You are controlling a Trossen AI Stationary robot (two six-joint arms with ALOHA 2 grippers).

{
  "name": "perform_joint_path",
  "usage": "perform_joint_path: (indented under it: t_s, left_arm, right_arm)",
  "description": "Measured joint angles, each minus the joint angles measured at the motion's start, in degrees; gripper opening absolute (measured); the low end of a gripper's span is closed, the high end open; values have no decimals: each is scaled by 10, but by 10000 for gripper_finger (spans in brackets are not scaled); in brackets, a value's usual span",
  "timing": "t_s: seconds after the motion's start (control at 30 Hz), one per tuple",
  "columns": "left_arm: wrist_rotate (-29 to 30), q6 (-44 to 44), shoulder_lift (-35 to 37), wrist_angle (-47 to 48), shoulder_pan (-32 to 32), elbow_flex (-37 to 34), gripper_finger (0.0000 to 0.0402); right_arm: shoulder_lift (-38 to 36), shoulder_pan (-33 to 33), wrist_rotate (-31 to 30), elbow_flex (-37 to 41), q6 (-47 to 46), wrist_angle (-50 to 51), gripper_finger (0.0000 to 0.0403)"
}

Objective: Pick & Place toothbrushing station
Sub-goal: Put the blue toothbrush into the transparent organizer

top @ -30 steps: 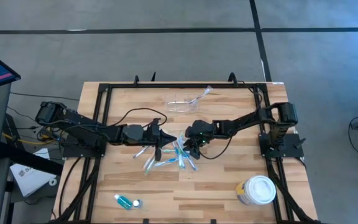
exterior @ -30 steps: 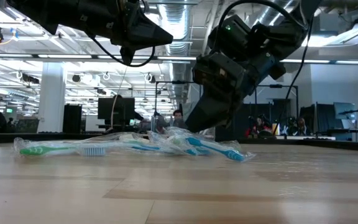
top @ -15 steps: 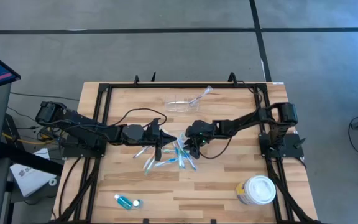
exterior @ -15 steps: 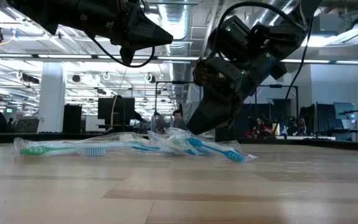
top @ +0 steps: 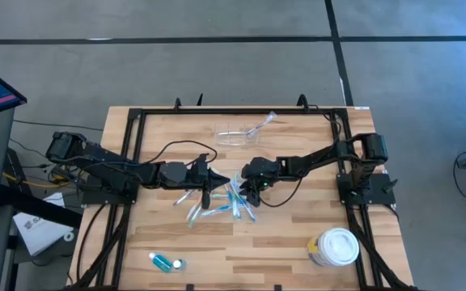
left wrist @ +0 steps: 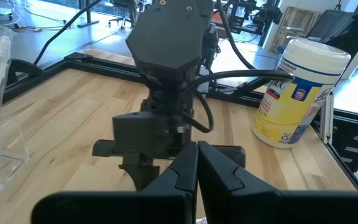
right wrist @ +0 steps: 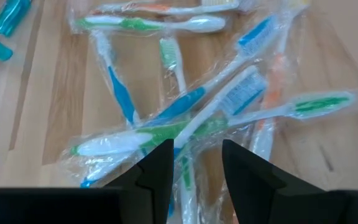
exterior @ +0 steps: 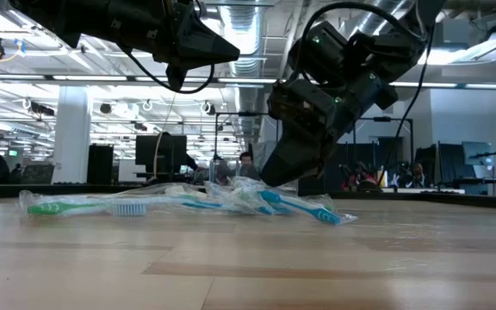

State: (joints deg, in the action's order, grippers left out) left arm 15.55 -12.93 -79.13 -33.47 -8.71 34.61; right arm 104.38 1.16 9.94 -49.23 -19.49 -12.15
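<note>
The toothbrushing station [top: 235,134], a low clear holder, stands near the table's far edge with one wrapped toothbrush [top: 262,123] leaning out of it. A pile of wrapped toothbrushes [top: 221,202] lies mid-table. My right gripper [right wrist: 196,163] is open and slants down onto the pile's right side, with a green-and-white brush [right wrist: 166,134] running between its fingers. My left gripper [left wrist: 196,169] is shut and empty. It hangs above the table at the pile's left side [top: 209,187]. My right gripper reaches into the pile from above, slanting in from the table's right. One finger [right wrist: 157,168] stands on each side of the crossed handles. Whether the tips touch the wrappers, I cannot tell.
A round white-lidded tub [top: 336,246] stands near the front right corner. A small blue item [top: 166,262] lies near the front left. A black frame [top: 136,121] runs along the table's edges. Bare wood lies between the pile and the holder.
</note>
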Motion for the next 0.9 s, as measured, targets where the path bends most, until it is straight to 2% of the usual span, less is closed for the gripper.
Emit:
perform_joint_path:
  t_s: [0.3,0.53,0.67,0.8,0.9]
  left_arm:
    - [0,0,0,0,0,0,2]
    - [0,0,0,0,-1,0,2]
    - [0,0,0,0,0,0,2]
    - [0,0,0,1,0,0,2]
    - [0,0,0,1,0,0,2]
  right_arm:
    - [23,-7,4,0,-7,-4,127]
    - [51,-8,5,-33,-11,-11,120]
    - [55,-8,7,-51,-10,-5,87]
    - [58,-7,31,-54,1,0,17]
    - [58,-7,35,-55,2,-2,7]
